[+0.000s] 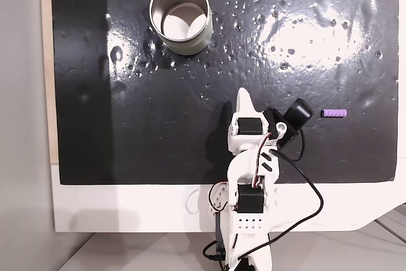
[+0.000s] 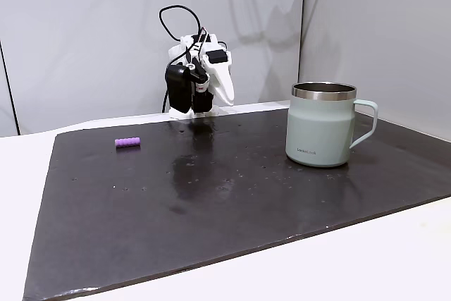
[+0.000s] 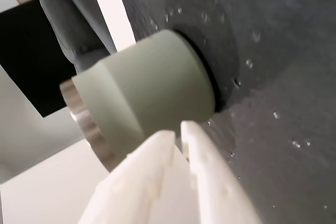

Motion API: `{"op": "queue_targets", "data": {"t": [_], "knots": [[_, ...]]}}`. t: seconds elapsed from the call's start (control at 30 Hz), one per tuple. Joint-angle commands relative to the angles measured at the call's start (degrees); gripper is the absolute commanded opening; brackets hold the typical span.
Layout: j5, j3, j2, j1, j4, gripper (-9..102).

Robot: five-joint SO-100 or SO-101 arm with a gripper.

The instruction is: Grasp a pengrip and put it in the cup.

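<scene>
The light-purple pengrip (image 1: 333, 113) lies on the black mat at the right of the top-down fixed view; in the side fixed view the pengrip (image 2: 127, 142) is at the left. The cup (image 1: 180, 18) stands upright at the mat's far left, and the cup (image 2: 323, 123) has its handle to the right in the side view. My white gripper (image 1: 243, 98) is folded back near the arm's base, shut and holding nothing, far from both. In the wrist view the two white fingers (image 3: 181, 132) lie pressed together, pointing at the cup's wall (image 3: 152, 85).
A black mat (image 1: 127, 125) covers most of the white table (image 1: 127, 207). The arm's base and black cables (image 1: 304, 185) sit at the mat's near edge. A grey wall (image 2: 84, 33) stands behind the arm.
</scene>
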Motion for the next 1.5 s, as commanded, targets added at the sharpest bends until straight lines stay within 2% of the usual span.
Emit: {"op": "queue_targets", "data": {"t": [0.0,0.17,0.33,0.7,1.0,1.27,1.47], "knots": [[-0.97,-5.54,0.79,0.88,2.37,0],[-3.87,-14.06,0.09,1.67,10.02,0],[-6.42,-22.59,-6.15,4.66,13.71,0],[-6.5,-58.36,-29.71,6.15,36.91,0],[-13.45,-77.52,-46.32,17.14,51.94,1],[-25.66,-83.06,-56.6,31.9,57.22,2],[-34.54,-84.2,-64.51,40.08,57.3,4]]}}
